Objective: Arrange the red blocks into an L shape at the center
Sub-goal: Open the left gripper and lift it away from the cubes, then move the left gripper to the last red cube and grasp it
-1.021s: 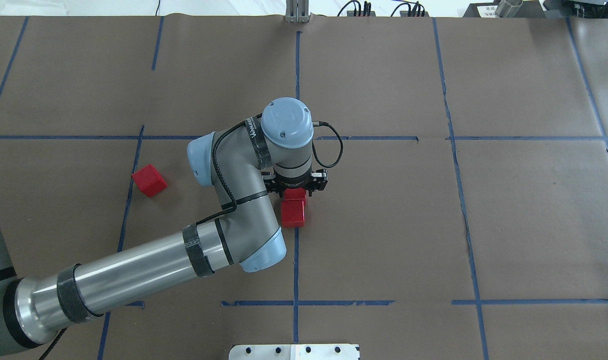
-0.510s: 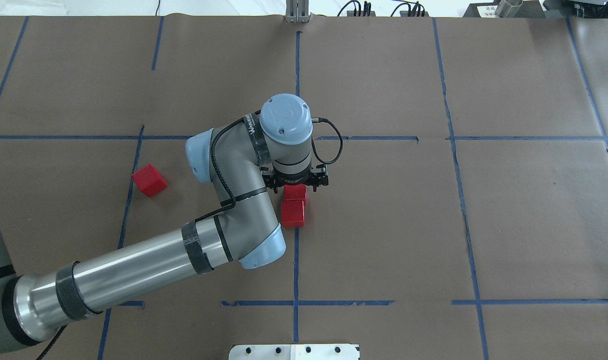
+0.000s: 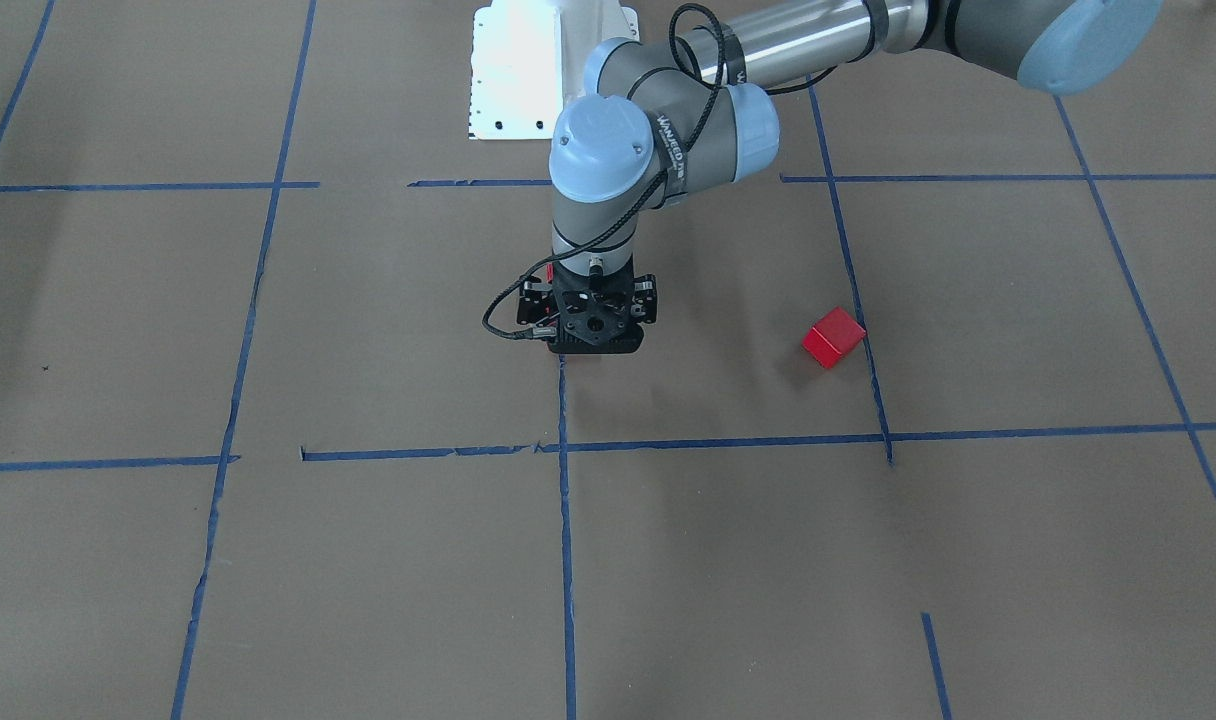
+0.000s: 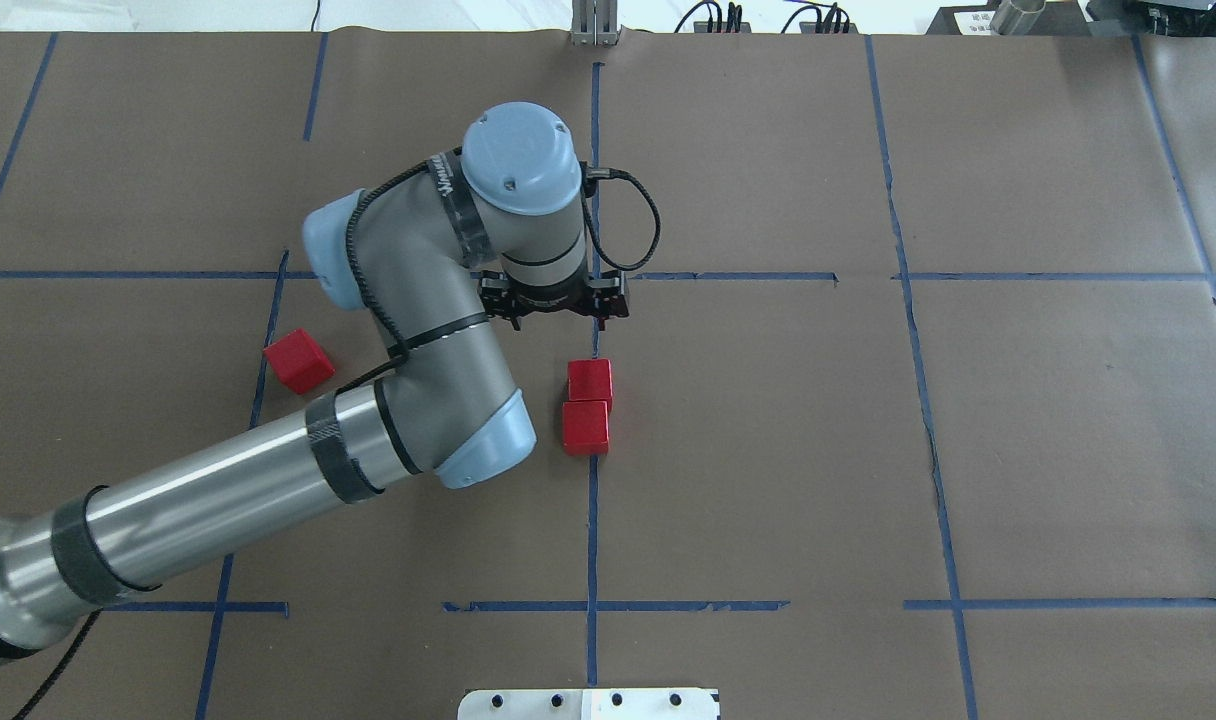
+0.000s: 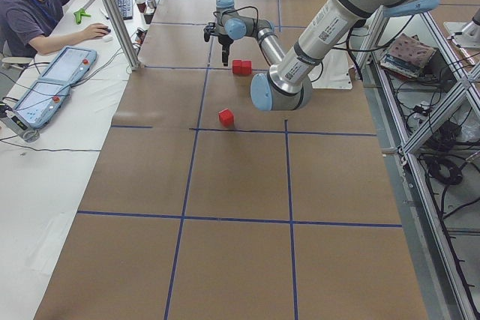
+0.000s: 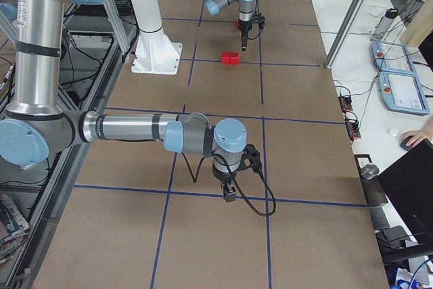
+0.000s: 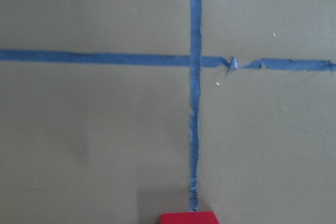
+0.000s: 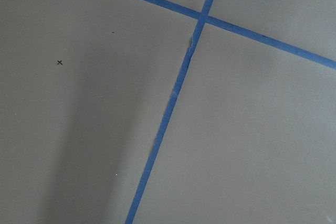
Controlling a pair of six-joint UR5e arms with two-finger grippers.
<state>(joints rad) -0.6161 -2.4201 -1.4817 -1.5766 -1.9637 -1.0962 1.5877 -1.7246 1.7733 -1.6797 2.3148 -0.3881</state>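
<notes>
While the left gripper (image 4: 556, 300) hangs empty (jaws wide open) beyond two touching red blocks (image 4: 585, 425), fetching the stray block (image 4: 299, 360) could let its elbow (image 4: 478, 455) nudge them.

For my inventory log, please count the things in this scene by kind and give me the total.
Red blocks: 3 (far block and near block touching each other, lone block apart on the robot's left)
Robot arms: 2 (left arm, right arm)
Total: 5
</notes>
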